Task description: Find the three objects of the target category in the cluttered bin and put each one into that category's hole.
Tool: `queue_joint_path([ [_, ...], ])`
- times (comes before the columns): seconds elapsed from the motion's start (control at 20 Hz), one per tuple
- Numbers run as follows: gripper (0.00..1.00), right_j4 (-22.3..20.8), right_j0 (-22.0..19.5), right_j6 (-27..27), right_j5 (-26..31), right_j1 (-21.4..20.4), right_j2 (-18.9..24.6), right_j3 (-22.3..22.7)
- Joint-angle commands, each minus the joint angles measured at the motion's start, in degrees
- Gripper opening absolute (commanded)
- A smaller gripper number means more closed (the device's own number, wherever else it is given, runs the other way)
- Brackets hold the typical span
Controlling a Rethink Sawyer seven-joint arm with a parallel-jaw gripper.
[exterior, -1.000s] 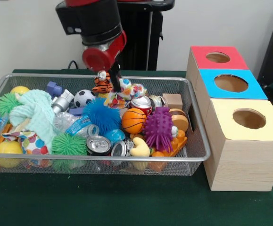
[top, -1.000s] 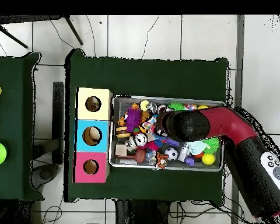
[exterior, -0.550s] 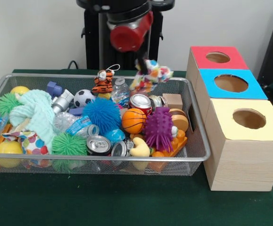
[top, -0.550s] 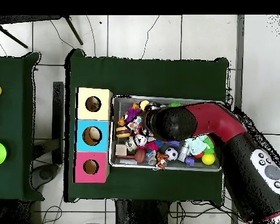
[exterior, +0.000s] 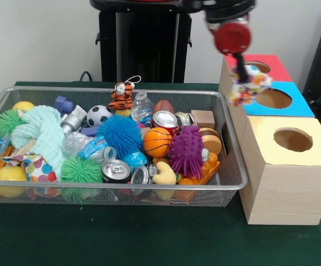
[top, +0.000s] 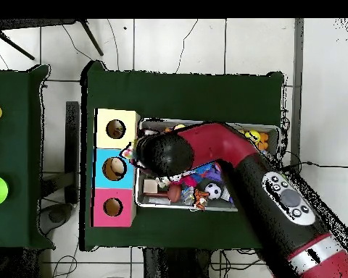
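Above the blue box, gripper clamping one patterned cloth, three holed boxes beside bin.

— How many holes does the wooden box show?
— Three: one each in the red, blue and yellow tops.
— And the cans in the wire bin?
— Four drink cans can be made out.
— Spiky balls?
— Four: two green, one blue, one purple.
— Other balls?
— One basketball, one soccer ball, one brown football.
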Motion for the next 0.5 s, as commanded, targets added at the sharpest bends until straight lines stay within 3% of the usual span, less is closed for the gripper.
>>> queue_joint_path([
  [0.05, 0.00, 1.98, 3.51, 16.54, -7.55, 1.34, -3.95, 0.88],
  [0.5, 0.00, 4.80, 8.48, 14.91, -8.93, 4.94, -9.56, -7.45],
])
